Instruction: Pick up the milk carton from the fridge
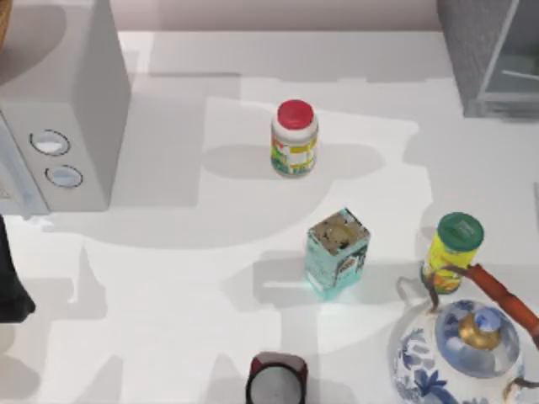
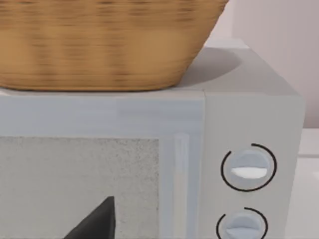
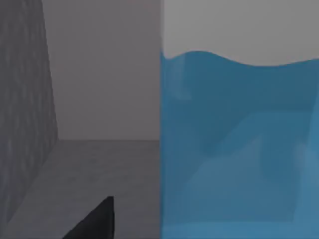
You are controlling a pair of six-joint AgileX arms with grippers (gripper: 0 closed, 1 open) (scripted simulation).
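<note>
The milk carton (image 3: pixel 239 144) stands inside the fridge (image 3: pixel 25 99), seen close up in the right wrist view with a bright blue side and a white top. A dark part of my right gripper (image 3: pixel 97 221) sits low beside the carton, just off its near edge, above the grey fridge floor. In the top view the fridge (image 1: pixel 484 50) is the dark-grey speckled cabinet at the back right, with its pale glassy door panel (image 1: pixel 515 71) swung open. My left arm (image 1: pixel 13 286) is parked at the table's left edge, and my left gripper (image 2: pixel 94 221) faces the pale-grey box.
A pale-grey box with two dials (image 1: pixel 59 109) stands back left with a wicker basket (image 2: pixel 99 45) on top. On the table are a red-lidded jar (image 1: pixel 294 139), a teal box (image 1: pixel 337 252), a green-lidded yellow jar (image 1: pixel 453 248), a blue-and-white teapot (image 1: pixel 463 353) and a dark cup (image 1: pixel 276 383).
</note>
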